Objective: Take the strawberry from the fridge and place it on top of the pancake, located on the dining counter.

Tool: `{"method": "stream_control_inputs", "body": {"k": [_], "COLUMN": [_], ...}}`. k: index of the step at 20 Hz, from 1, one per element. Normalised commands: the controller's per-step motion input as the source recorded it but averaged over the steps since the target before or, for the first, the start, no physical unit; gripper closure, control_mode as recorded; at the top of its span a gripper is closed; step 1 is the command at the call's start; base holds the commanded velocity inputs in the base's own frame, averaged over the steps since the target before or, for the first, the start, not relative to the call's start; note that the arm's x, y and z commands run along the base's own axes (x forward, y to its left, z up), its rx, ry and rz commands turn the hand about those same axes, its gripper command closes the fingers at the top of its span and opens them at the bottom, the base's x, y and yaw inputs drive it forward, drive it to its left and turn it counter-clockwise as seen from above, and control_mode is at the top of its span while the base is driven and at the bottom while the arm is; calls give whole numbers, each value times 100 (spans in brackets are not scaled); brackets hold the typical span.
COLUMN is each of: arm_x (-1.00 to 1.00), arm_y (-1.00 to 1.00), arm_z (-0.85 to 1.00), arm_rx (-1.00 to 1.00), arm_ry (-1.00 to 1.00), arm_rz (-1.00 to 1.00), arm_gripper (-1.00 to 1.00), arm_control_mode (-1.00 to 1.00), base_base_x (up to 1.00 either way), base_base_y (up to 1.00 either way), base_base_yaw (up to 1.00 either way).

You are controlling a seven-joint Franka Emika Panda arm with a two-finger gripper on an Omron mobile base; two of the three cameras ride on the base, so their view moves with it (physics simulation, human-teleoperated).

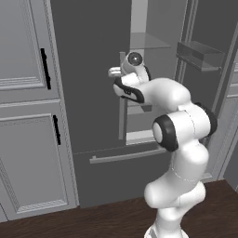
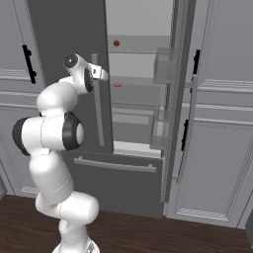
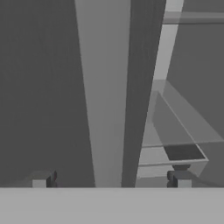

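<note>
From the left base view, the tall dark grey double-door fridge [image 1: 93,93] stood with its right door swung open, glass shelves showing inside. The white arm's two-finger gripper [image 1: 115,72] was raised against the long light grey vertical handle [image 1: 122,116] of the left door; its finger spacing could not be told from here. Light grey panelled cabinets with black handles [image 1: 28,116] stood to the left, above a dark wood floor [image 1: 93,218].

From the right base view, the gripper [image 2: 103,74] sat at the handle [image 2: 98,106] near its top. Inside the fridge, the tiny bright red strawberry [image 2: 116,43] lay on an upper shelf, well apart from the gripper. A flatter pale pink piece [image 2: 117,84] lay on the shelf below.

In the hand view, the handle [image 3: 103,92] ran up the middle, and the two dark finger tips [image 3: 40,179] stood wide, one on each side of it, not gripping it.
</note>
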Motion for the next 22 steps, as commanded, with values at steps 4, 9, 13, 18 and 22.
{"method": "stream_control_inputs", "body": {"k": [4, 9, 13, 18, 22], "arm_x": [46, 51, 55, 51, 27], "arm_y": [1, 0, 0, 0, 0], "arm_z": [0, -4, -25, -19, 0], "arm_rx": [0, 0, 0, 0, 0], "arm_ry": [0, 0, -2, -2, -2], "arm_rz": [-3, -1, 0, 0, 0], "arm_gripper": [-100, -100, -100, -100, 100], "arm_control_mode": [-100, -100, -100, -100, -100], "base_base_x": [0, 0, 0, 0, 0], "base_base_y": [0, 0, 0, 0, 0], "base_base_yaw": [0, 0, 0, 0, 0]}}
